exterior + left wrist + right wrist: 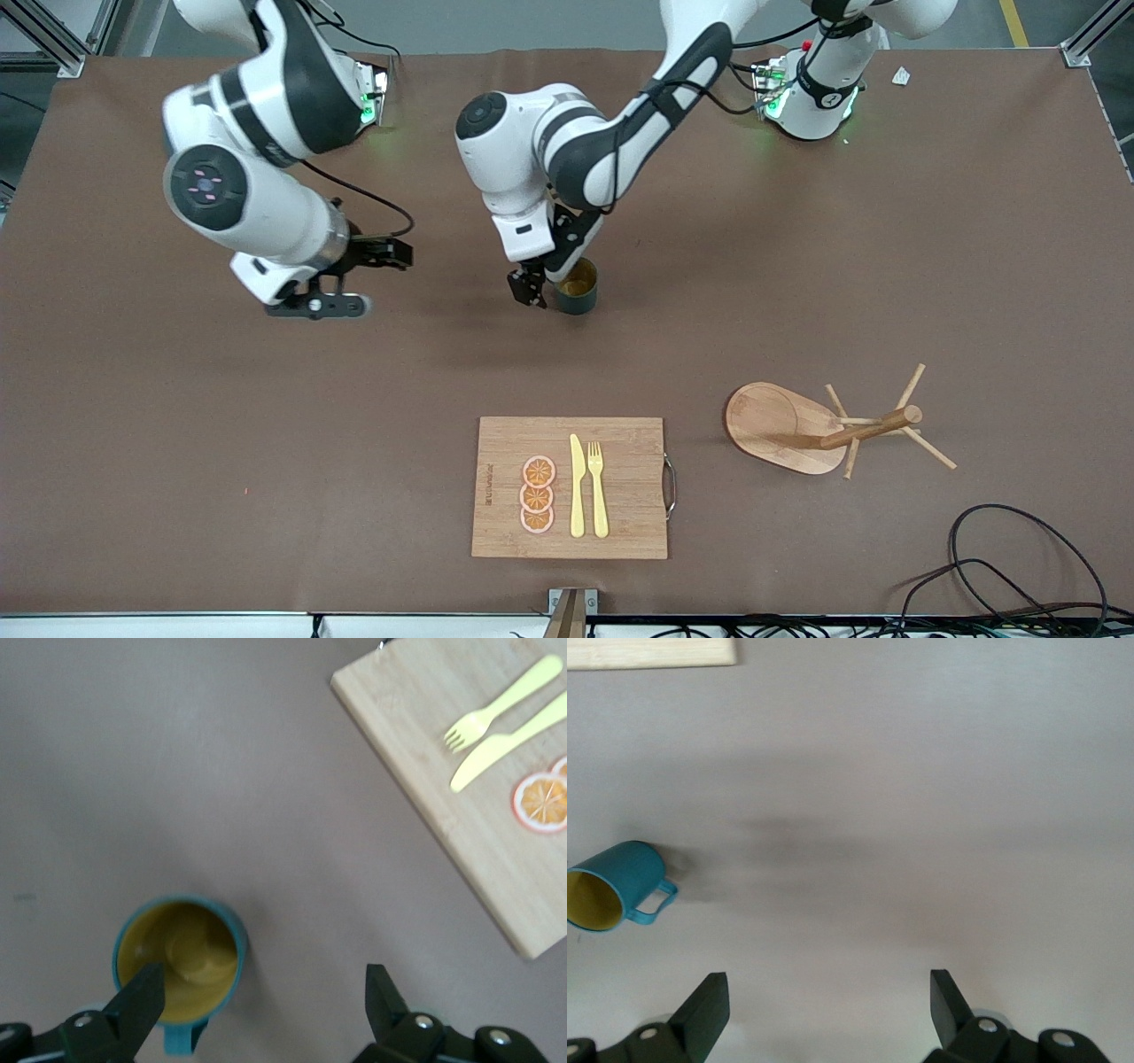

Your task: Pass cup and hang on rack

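The cup (578,285) stands upright on the brown table, teal outside and mustard-yellow inside. In the left wrist view its handle points toward the bottom of the picture. My left gripper (547,290) is open and well above the table by the cup. One finger (142,997) overlaps the cup's rim, and the other finger is well clear over bare table. The gripper (266,983) holds nothing. The rack (868,431) stands nearer the front camera, toward the left arm's end. My right gripper (319,306) is open and empty over bare table (828,992). The cup shows off to one side in its view (611,886).
A wooden cutting board (620,523) lies near the table's front edge with a yellow knife (577,487), a yellow fork (598,487) and orange slices (537,494) on it. It also shows in the left wrist view (425,753). Black cables (1010,567) lie at the front corner near the rack.
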